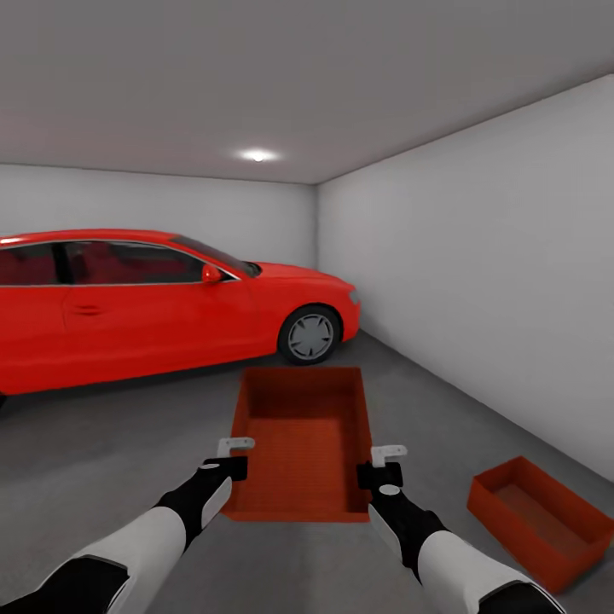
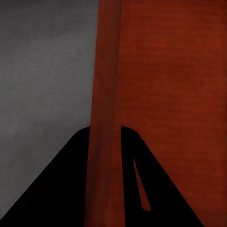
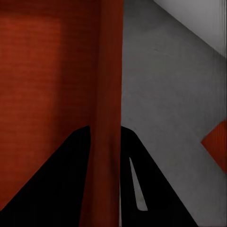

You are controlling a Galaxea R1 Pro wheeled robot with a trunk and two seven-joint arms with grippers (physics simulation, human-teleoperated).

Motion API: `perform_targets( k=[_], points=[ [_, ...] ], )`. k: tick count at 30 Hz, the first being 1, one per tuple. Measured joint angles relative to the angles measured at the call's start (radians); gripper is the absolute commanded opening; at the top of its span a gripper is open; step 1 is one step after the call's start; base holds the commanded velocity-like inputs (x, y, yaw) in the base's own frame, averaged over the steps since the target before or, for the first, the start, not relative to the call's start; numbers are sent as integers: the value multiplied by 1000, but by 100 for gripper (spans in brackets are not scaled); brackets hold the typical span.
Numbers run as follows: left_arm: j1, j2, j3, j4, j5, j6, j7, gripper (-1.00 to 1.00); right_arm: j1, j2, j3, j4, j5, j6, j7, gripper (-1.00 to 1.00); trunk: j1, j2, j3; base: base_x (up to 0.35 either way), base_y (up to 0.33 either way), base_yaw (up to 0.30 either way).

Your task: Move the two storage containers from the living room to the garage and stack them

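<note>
Standing in the garage, the robot holds one storage container (image 1: 303,443) out in front at arm height, above the grey floor (image 1: 111,477). The left pincer (image 1: 232,458) is clamped on the bin's left wall, the right pincer (image 1: 384,465) on its right wall; each wrist view shows a thin red wall pinched between dark fingers. The second container (image 1: 539,522) sits on the floor to the near right, just beside the wall (image 1: 495,281). The red car (image 1: 162,298) is parked far left. To stack well, I'd turn right, keep the bin level, square it over the lower one, and lower both arms evenly before letting go.
</note>
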Motion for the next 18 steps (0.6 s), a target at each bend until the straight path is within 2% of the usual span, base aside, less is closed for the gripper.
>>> perform_targets(
  k=[13,18],
  points=[
    [0,0,0,0,0,0,-1,-100,0,0,0,0,0,0,0,-100,0,0,0,322,0,-285],
    [0,0,0,0,0,0,0,-100,0,0,0,0,0,0,0,-100,0,0,0,322,70,-285]
  ],
)
